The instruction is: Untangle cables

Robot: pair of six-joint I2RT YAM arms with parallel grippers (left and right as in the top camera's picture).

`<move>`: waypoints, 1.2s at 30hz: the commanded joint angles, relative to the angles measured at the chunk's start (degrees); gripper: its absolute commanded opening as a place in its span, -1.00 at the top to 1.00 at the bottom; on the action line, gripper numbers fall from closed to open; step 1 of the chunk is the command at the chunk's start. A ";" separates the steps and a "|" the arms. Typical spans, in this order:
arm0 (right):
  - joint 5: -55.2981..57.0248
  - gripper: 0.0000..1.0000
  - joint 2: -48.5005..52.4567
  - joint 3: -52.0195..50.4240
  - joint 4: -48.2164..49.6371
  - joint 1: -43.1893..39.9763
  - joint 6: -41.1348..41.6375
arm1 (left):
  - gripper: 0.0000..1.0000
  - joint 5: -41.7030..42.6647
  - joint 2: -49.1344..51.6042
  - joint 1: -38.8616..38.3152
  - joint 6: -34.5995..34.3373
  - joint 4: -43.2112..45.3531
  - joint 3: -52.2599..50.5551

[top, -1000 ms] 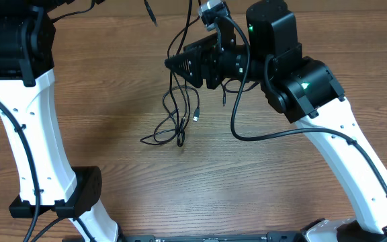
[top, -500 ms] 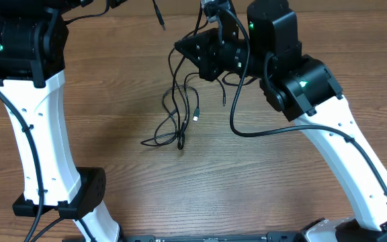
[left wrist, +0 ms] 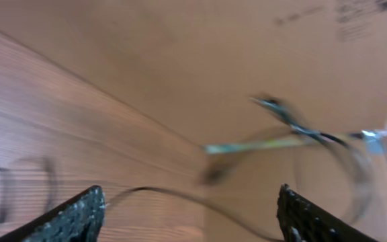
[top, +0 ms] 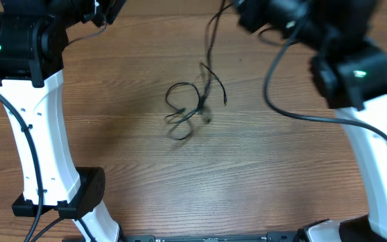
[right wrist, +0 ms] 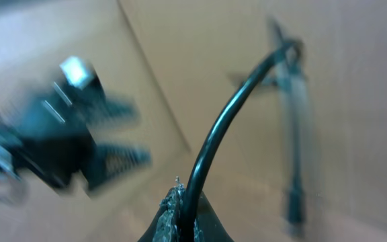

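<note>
1. Right claw (right wrist: pixel 185 218): pinched fully closed on one black strand (right wrist: pixel 227 114). In the wrist view the cord comes straight out from between the tips and curves up and off to the right.
2. Left claw (left wrist: pixel 190 216): jaws spread wide, not gripping anything. A thin dark cord crosses low between the two tips, but it's too blurry to say whether it touches either one.
3. From above, the held strand runs from the right claw at the far edge back toward the middle of the scene, lifted off the wood for most of its length.
4. The cables (top: pixel 187 111) themselves are a small loose tangle of loops lying on the counter (top: pixel 113 161), roughly mid-scene, between the two arms and well apart from both bases.
5. A short plug end (top: pixel 225 101) pokes out just right of the tangle.
6. The white left arm (top: pixel 35 134) stands at the left and the white right arm (top: pixel 375 154) at the right.
7. Both wrist views are heavily smeared, so I can't make out anything finer than that.
</note>
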 commanded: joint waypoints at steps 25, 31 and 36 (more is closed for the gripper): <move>-8.79 0.93 -0.96 6.23 26.58 -1.60 40.39 | -0.78 2.69 4.11 -6.25 30.73 -11.04 0.37; -19.61 0.93 -1.07 7.58 40.37 -3.19 40.54 | -0.77 3.65 5.38 -8.52 36.02 -11.72 0.37; -18.29 0.93 -0.15 7.41 1.62 -2.49 16.83 | -0.75 3.54 5.77 -8.83 35.28 -10.80 0.37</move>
